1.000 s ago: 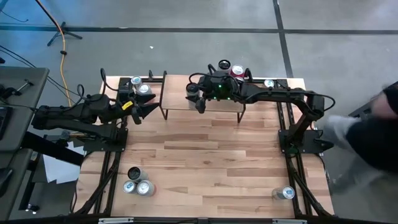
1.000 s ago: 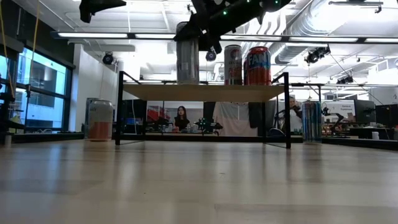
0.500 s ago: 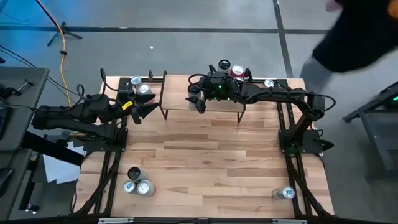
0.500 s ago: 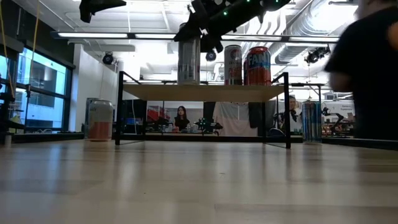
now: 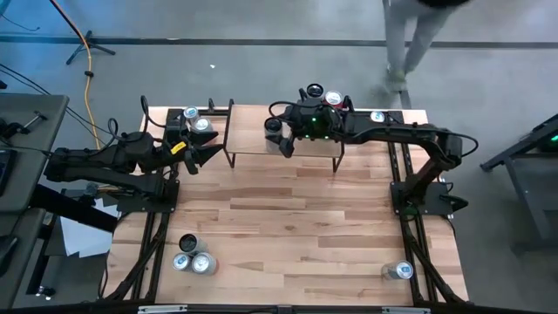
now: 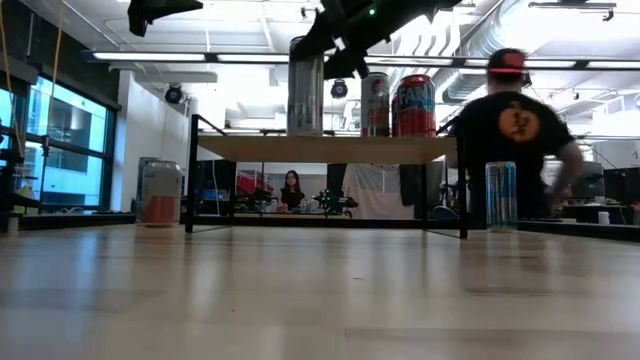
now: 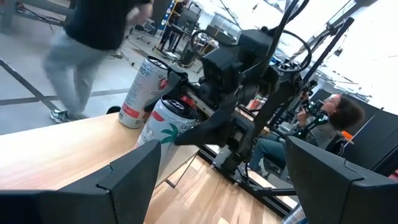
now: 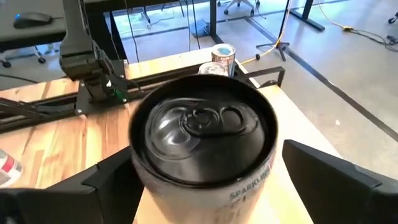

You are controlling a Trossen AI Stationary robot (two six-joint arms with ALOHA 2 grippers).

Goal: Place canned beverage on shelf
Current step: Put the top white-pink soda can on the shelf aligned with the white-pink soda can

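Note:
A silver canned beverage (image 5: 273, 128) stands upright on its base on the shelf's (image 5: 248, 141) light wood top, seen in the low view as the can (image 6: 305, 90) on the plank (image 6: 330, 148). My right gripper (image 8: 205, 186) is open, reaching in from the table's right. Its fingers (image 8: 336, 180) stand on either side of the can's upper part (image 8: 205, 134) and do not touch it. Two more cans (image 6: 375, 103) (image 6: 414, 105) stand on the shelf's far right. My left gripper (image 5: 205, 153) waits open just left of the shelf.
Loose cans stand on the table at the far left (image 5: 196, 119), far right (image 5: 377, 117), near left (image 5: 192, 255) and near right (image 5: 402, 271). A person (image 6: 515, 140) passes beyond the table's far edge. Bare tabletop (image 5: 288, 209) lies in front of the shelf.
My right gripper has drawn back a little toward the table's right edge, so the can's top now shows beside it in the low view. The can stays standing on the shelf. A person has walked along the right side to beyond the far edge.

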